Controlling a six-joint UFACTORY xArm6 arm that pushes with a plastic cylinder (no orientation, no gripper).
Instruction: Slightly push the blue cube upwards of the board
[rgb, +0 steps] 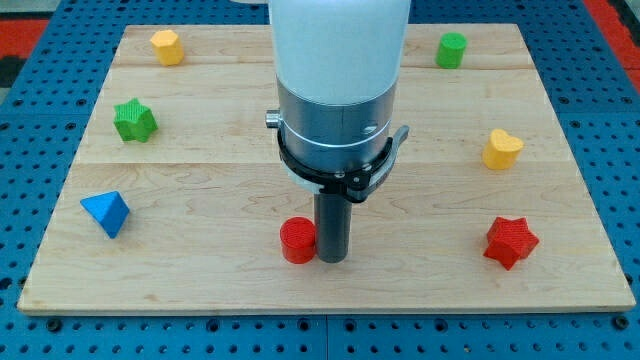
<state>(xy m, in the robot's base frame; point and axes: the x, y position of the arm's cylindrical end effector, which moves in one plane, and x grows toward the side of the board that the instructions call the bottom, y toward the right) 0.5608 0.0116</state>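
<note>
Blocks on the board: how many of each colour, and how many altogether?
Yellow: 2, one at the top left, one at the right
Green: 2, a star and a top-right block
Red: 2, a cylinder beside my tip, and a star
Blue: 1, a block
Total: 7

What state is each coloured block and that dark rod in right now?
my tip: down on the board, just right of the red cylinder, apparently touching.
blue block: untouched, far left.
green star: untouched.
yellow block: untouched.
green cylinder: untouched.
yellow heart: untouched.
red star: untouched.
</note>
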